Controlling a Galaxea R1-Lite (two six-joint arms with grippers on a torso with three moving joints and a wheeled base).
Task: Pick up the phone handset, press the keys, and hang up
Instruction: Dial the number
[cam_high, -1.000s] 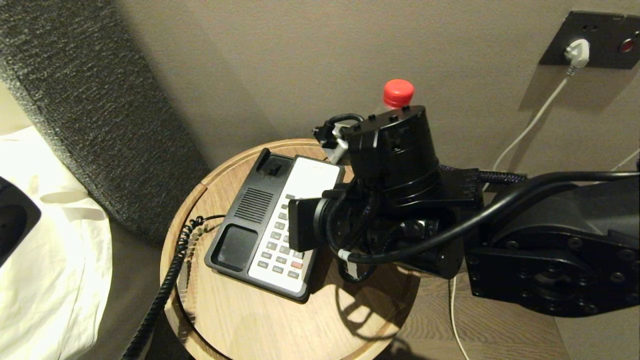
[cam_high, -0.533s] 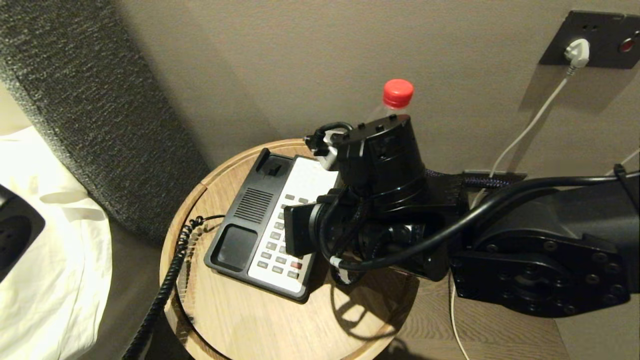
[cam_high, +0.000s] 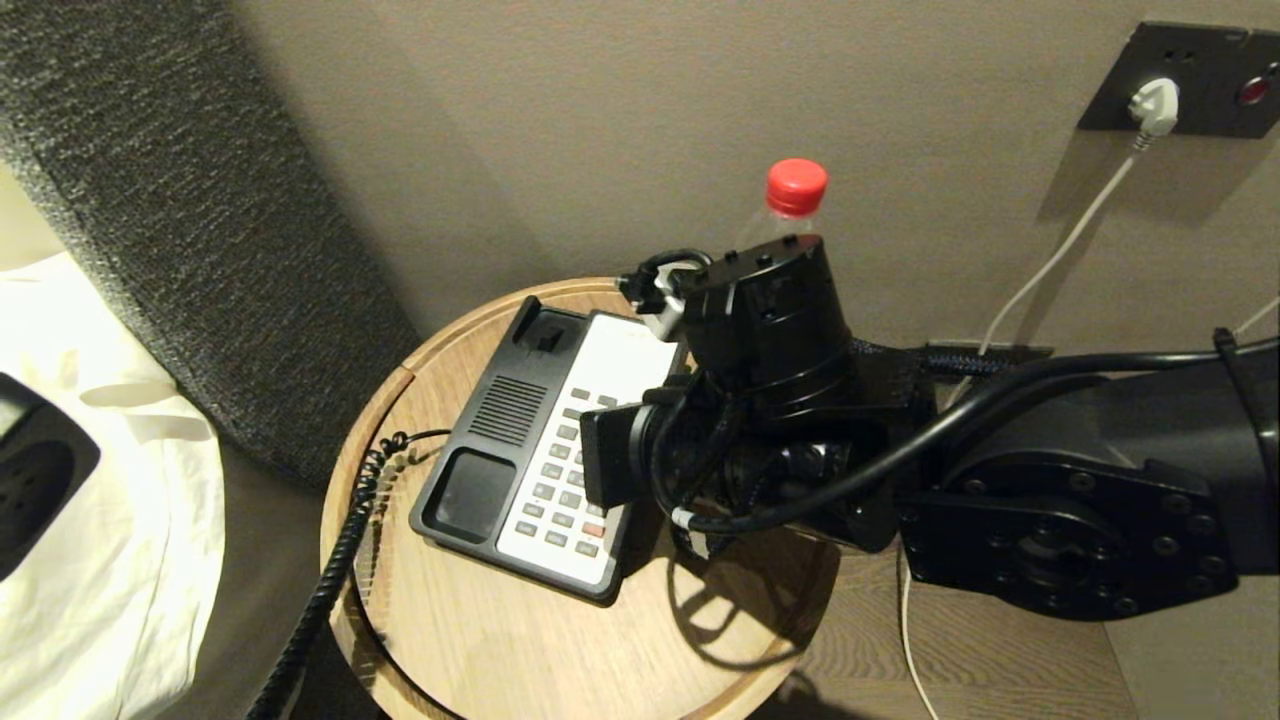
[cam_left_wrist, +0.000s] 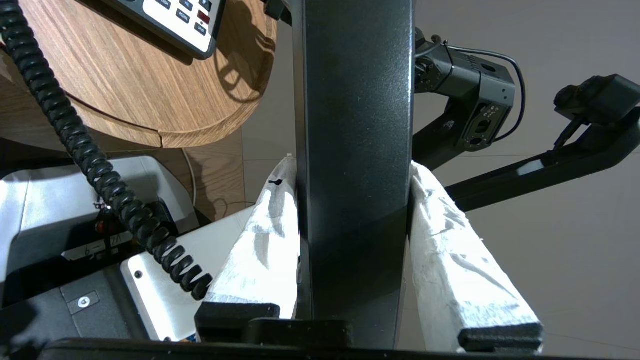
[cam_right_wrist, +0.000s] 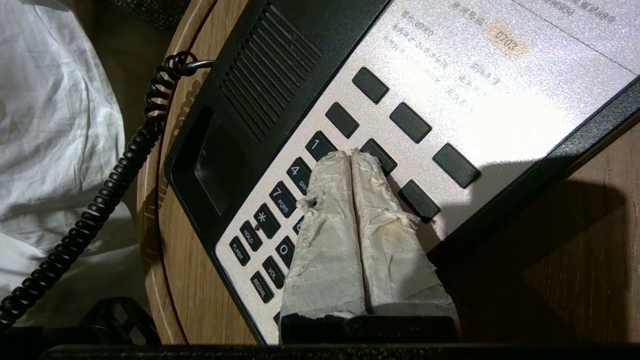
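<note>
The black phone base (cam_high: 500, 420) lies on the round wooden table (cam_high: 520, 640), its cradle empty. In the left wrist view my left gripper (cam_left_wrist: 353, 165) is shut on the phone handset (cam_left_wrist: 355, 100), clamped between white-wrapped fingers off the table's edge. The coiled cord (cam_high: 330, 560) hangs down over the rim. My right gripper (cam_right_wrist: 351, 156) is shut, its wrapped tips together on the keys (cam_right_wrist: 280, 200) just beside key 1. In the head view the right wrist (cam_high: 760, 400) hides those fingers and part of the keypad (cam_high: 560, 480).
A red-capped bottle (cam_high: 797, 186) stands behind the right wrist at the table's back. A wall socket with a white plug (cam_high: 1155, 105) trails a white cable to the floor. A grey padded headboard (cam_high: 180, 200) and white bedding (cam_high: 100, 500) lie left.
My right wrist has sunk a little over the keypad and its forearm has swung leftward. A dark shape at the left edge has drifted slightly down. The phone base has not moved.
</note>
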